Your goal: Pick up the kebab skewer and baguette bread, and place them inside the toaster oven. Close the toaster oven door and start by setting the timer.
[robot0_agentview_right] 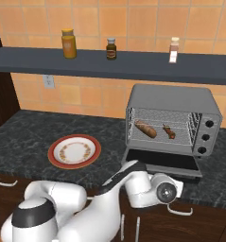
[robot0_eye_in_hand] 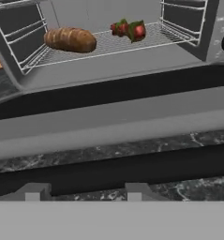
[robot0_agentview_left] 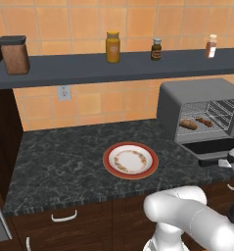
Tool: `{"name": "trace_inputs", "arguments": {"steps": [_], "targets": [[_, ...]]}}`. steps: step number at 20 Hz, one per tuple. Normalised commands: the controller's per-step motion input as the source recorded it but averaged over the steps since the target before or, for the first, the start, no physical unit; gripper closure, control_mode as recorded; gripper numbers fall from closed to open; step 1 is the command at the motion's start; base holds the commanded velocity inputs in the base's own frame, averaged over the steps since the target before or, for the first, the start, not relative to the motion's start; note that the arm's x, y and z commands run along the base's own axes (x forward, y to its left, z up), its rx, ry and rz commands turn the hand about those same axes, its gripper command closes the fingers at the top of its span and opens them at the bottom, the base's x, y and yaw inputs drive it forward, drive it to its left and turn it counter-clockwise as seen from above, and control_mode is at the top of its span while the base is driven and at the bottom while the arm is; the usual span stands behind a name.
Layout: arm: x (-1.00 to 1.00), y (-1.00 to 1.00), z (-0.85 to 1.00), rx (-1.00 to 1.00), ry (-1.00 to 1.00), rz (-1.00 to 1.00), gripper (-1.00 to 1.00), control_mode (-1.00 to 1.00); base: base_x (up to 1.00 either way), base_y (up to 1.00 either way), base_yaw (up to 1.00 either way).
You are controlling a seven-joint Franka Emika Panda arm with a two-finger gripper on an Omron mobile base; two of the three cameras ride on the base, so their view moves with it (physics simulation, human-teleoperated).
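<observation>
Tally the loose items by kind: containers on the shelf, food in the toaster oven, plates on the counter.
Shelf containers: 4 (canister, yellow jar, dark bottle, shaker)
Food: 2 (baguette, skewer)
Plates: 1 (plate)
Total: 7

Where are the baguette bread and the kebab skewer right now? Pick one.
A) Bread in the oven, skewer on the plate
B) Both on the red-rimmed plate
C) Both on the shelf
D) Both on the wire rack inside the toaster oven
D: the baguette bread and kebab skewer lie side by side on the rack inside the toaster oven, whose door hangs open; the plate holds nothing.
</observation>
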Motion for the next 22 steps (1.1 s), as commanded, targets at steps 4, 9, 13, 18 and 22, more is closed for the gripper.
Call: {"name": "trace_inputs", "arguments": {"steps": [4, 9, 13, 18, 22], "targets": [[1.00, 0.59, 0.77, 0.00, -0.04, -0.04, -1.00, -1.00, 0.00, 0.00, 0.00], [1.00, 0.54, 0.65, 0.00, -0.05, -0.02, -1.00, -1.00, 0.00, 0.00, 0.00], [1.00, 0.52, 0.70, 0.00, -0.01, 0.00, -1.00, -1.00, 0.00, 0.00, 0.00], [1.00, 0.41, 0.34, 0.01, 0.00, 0.00, -1.00, -1.00, 0.00, 0.00, 0.00], [0.99, 0.35, -0.01, 0.02, 0.00, 0.00, -1.00, -1.00, 0.00, 0.00, 0.00]]}}
